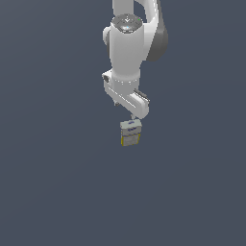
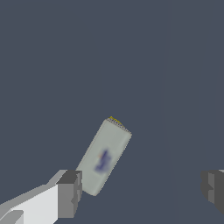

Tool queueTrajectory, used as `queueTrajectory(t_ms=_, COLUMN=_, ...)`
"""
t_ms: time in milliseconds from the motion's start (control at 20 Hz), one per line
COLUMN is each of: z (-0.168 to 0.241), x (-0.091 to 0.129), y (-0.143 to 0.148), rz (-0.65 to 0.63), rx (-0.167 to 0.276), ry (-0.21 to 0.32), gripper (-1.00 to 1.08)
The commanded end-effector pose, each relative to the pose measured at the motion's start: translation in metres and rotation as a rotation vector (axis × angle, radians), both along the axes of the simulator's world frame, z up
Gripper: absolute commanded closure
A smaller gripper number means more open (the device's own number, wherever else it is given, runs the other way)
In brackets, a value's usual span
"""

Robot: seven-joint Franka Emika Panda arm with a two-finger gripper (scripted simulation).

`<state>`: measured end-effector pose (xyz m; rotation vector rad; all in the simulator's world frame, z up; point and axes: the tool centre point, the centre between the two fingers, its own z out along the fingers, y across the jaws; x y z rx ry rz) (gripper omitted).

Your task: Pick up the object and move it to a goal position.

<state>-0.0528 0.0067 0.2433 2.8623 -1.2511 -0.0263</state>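
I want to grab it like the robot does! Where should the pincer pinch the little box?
Come from above and pinch the box across its two long sides, near the middle. It is long and narrow, lying slanted between the open pincer fingers, so the wrist should probably turn first.

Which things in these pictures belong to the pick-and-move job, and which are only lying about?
Belongs to the job:
- the small box, grey-white with yellow edges and a blue-purple mark on top
- the tool, fingers wide apart, not closed on the box

Only lying about:
- nothing else shows; there is just the plain grey floor. No goal marker is visible.
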Motion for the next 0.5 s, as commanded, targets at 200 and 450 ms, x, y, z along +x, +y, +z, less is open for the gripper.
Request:
queueTrajectory(t_ms=200, z=-0.013, x=0.004, y=0.009, rz=-0.154, rx=0.000, ry=-0.009, gripper=-0.92)
queueTrajectory(t_ms=450, z=-0.023, x=0.007, y=0.016, rz=-0.271, rx=0.001, ry=-0.014, gripper=-0.92)
